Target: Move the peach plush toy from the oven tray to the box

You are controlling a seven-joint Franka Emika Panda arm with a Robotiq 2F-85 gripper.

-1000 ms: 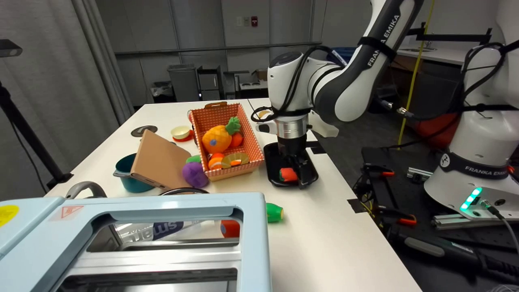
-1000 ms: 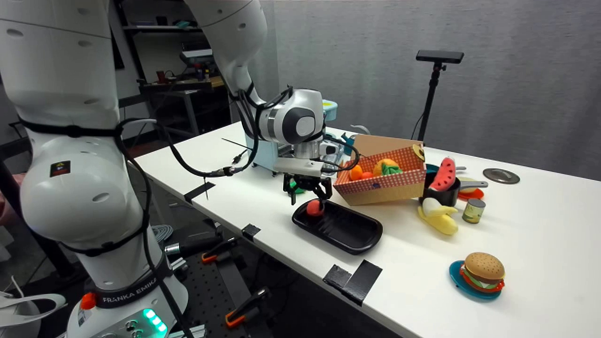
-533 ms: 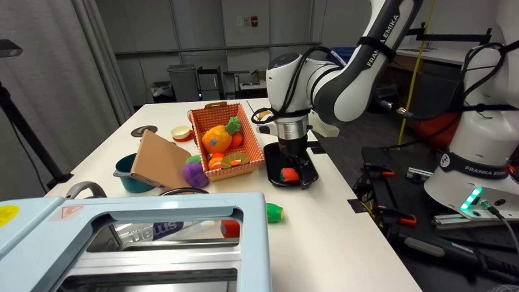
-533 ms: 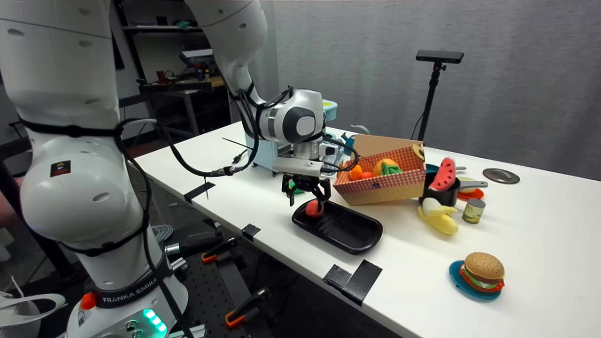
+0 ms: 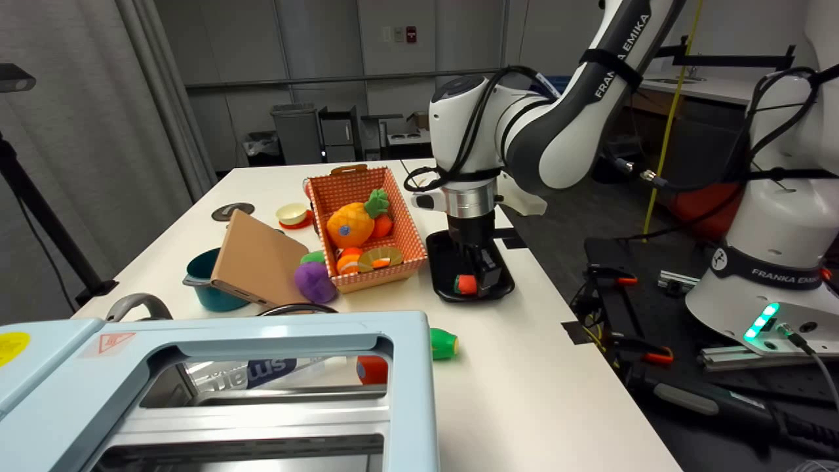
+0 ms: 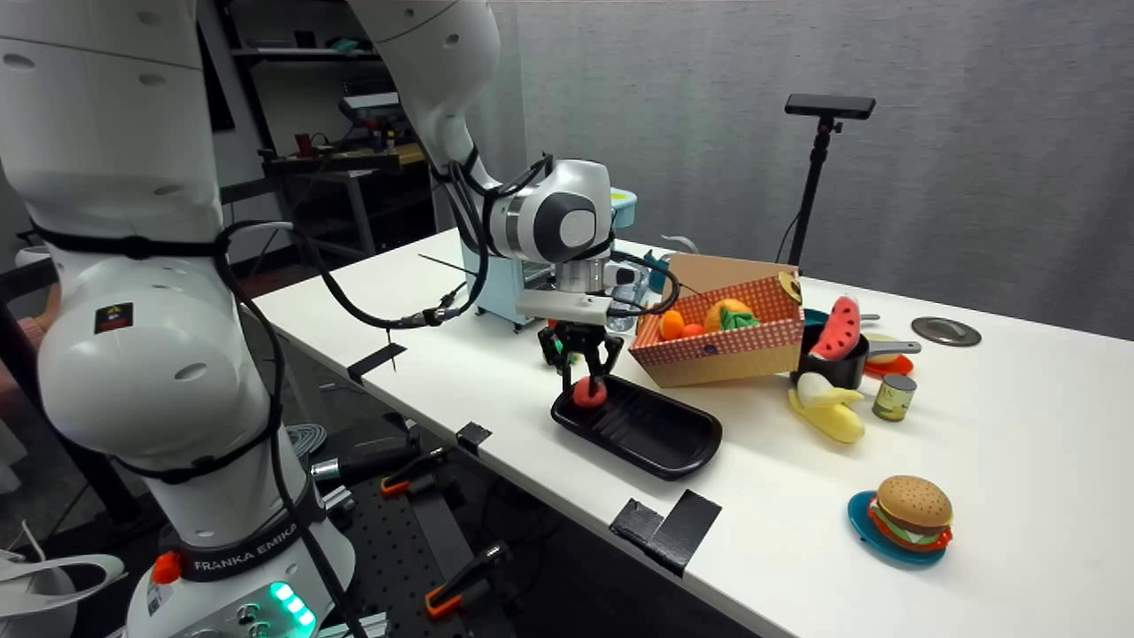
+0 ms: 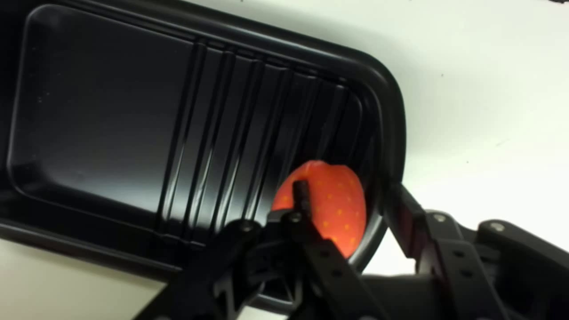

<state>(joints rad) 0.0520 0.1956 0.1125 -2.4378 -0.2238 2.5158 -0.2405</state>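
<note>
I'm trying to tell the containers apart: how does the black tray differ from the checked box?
The black tray is solid-colored, while the checked box has a red-and-white pattern. The tray is shallow with a low rim; the box has taller walls. The tray holds one red plush toy, whereas the box holds a pineapple plush and other toys. Both are open-topped and sit on the white table.

Has, in an exterior view, the plush toy (image 6: 583, 396) in the left end of the oven tray (image 6: 660, 436), the box (image 6: 731, 361) behind it, the banana (image 6: 833, 415) and burger (image 6: 912, 507) to that tray's right.
</note>
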